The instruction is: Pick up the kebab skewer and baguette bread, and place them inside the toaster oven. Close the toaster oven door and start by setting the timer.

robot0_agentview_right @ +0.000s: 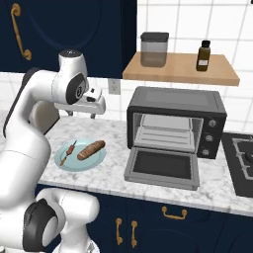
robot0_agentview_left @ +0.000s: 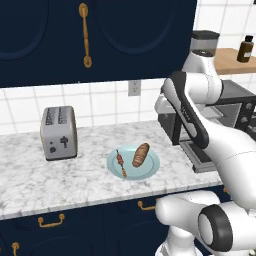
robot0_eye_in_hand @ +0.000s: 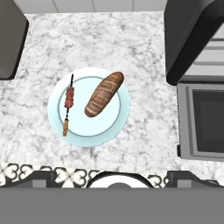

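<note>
The kebab skewer (robot0_eye_in_hand: 68,103) and the baguette bread (robot0_eye_in_hand: 104,94) lie side by side on a pale blue plate (robot0_eye_in_hand: 89,133), skewer on the left. Both also show on the plate (robot0_agentview_left: 150,170) in the base views: skewer (robot0_agentview_right: 68,152), baguette (robot0_agentview_right: 91,149). My gripper (robot0_agentview_right: 81,114) hangs well above the plate, pointing down, open and holding nothing; its dark fingertips (robot0_eye_in_hand: 43,177) stand wide apart. The black toaster oven (robot0_agentview_right: 175,99) stands to the right of the plate. The toaster oven door (robot0_agentview_right: 162,169) lies folded down flat, and the wire rack inside shows.
A silver two-slot toaster (robot0_agentview_left: 59,132) stands left of the plate. A wooden shelf (robot0_agentview_right: 180,69) above the oven carries a jar and a dark bottle. A stove top (robot0_agentview_right: 242,163) lies right of the oven. Dark cabinets hang overhead; the counter's front edge is close to the plate.
</note>
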